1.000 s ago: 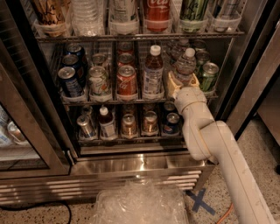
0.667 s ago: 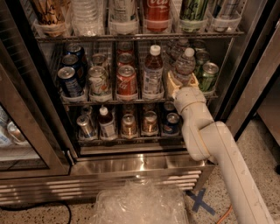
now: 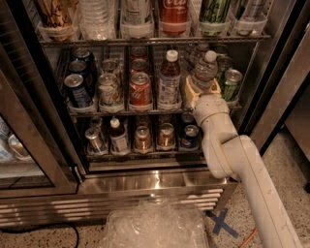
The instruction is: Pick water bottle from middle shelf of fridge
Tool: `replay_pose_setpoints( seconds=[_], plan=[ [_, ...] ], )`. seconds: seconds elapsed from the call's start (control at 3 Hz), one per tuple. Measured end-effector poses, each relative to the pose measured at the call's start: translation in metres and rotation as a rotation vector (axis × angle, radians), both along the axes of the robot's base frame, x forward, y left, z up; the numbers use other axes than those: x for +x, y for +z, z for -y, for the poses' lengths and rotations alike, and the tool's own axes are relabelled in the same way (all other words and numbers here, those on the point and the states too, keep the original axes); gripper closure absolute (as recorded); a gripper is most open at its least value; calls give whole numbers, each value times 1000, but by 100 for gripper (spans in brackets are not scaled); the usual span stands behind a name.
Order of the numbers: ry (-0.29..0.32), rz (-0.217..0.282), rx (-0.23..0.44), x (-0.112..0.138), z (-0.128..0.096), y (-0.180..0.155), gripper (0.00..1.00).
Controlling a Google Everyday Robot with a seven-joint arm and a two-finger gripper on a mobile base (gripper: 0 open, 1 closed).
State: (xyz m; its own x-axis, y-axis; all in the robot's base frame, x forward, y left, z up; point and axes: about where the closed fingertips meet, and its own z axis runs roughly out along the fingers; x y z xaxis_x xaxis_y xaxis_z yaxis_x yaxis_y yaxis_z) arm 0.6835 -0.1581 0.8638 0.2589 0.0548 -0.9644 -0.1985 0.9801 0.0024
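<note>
The fridge [image 3: 145,183] stands open in front of me. Its middle shelf [image 3: 121,113] holds lanes of blue, white, red and green cans. The water bottle [image 3: 205,71], clear and ribbed with a white cap, stands upright in the second lane from the right. My gripper [image 3: 202,92] reaches in from the lower right, its pale fingers [image 3: 191,91] closed on either side of the bottle's lower body. A white-capped bottle of brown liquid [image 3: 169,80] stands one lane to the left.
A green can [image 3: 232,83] sits just right of the gripper and a red can [image 3: 140,89] two lanes left. Mostly cans [image 3: 173,14] fill the rack above, short cans [image 3: 145,138] the rack below. The glass door [image 3: 29,145] at left is shut. Crumpled plastic [image 3: 155,227] lies on the floor.
</note>
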Motion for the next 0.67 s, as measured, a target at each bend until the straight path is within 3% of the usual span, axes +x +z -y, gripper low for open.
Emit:
replay_pose_setpoints(
  seconds=[0.67],
  plan=[
    [57,52,-50,-23,-5,25,100]
  ],
)
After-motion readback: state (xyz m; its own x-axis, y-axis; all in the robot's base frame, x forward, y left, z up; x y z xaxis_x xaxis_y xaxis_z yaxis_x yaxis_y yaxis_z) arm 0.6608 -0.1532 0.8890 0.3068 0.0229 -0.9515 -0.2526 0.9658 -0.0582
